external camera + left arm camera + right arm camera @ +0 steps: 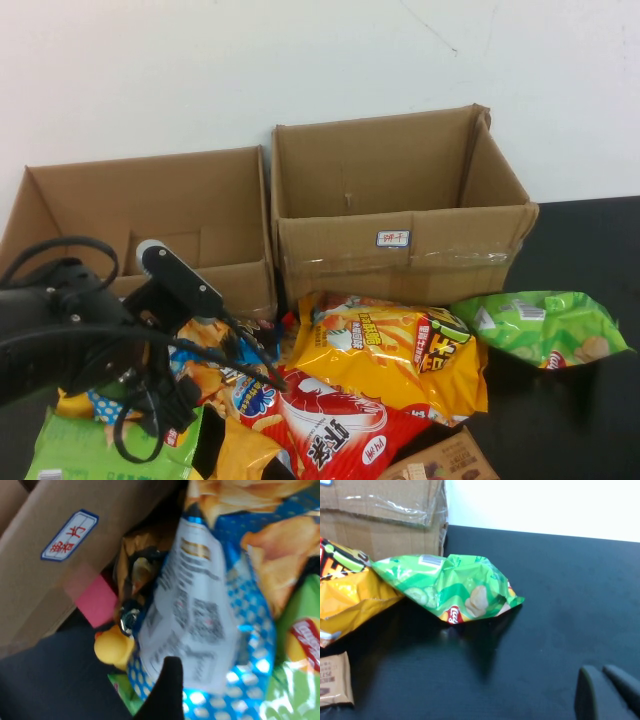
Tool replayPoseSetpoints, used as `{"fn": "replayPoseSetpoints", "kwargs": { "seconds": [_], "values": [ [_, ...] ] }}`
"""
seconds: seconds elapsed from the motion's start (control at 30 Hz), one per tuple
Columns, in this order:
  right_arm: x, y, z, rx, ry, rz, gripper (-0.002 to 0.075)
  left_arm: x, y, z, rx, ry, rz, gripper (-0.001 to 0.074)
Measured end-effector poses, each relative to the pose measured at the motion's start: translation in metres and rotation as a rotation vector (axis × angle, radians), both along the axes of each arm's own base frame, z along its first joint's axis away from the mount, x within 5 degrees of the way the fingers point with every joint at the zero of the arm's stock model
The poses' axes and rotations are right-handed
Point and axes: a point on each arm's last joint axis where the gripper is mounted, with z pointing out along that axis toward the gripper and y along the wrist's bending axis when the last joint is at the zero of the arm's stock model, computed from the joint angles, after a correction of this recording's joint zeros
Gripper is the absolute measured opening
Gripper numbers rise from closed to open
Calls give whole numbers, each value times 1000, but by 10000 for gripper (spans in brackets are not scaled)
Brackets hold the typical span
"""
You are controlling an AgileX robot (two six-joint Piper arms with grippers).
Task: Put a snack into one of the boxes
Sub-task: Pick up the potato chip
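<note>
The high camera is looking down over the desk (590, 420); the left wrist camera is peering close at the blue chip bag, the right one from farther off at the green bag (540, 328) (452, 587) apart at right.

Two open cardboard boxes (400, 215) stand side by side at the wall, right one (330, 170) taller, white label on its front. Snack bags heap just before them: blue chip bag (210, 625) under left gripper (175, 395), yellow bag (400, 350), red bag (335, 425), green bag (540, 325) apart at right.
</note>
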Motion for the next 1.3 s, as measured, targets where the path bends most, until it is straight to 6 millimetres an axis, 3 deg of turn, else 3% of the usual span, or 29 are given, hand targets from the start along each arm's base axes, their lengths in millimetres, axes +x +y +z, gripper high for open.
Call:
{"fn": "replayPoseSetpoints", "kwargs": {
  "seconds": [0.27,0.63,0.73,0.93,1.0,1.1,1.2,1.3],
  "values": [
    [0,0,0,0,0,0,-1,23,4,-21,-41,-53,-28,693],
    [0,0,0,0,0,0,-1,37,7,-55,-40,-11,-24,686],
    [0,0,0,0,0,0,-1,38,8,-59,-44,-8,-4,565],
    [0,0,0,0,0,0,-1,39,8,-59,-40,-22,-19,172],
    [0,0,0,0,0,0,-1,39,8,-56,-44,-33,-20,111],
    [0,0,0,0,0,0,-1,36,7,-39,-46,-69,-16,111],
    [0,0,0,0,0,0,-1,26,4,-9,-62,-134,-10,111],
    [0,0,0,0,0,0,-1,5,3,34,-91,-224,3,111]
  ]
}}
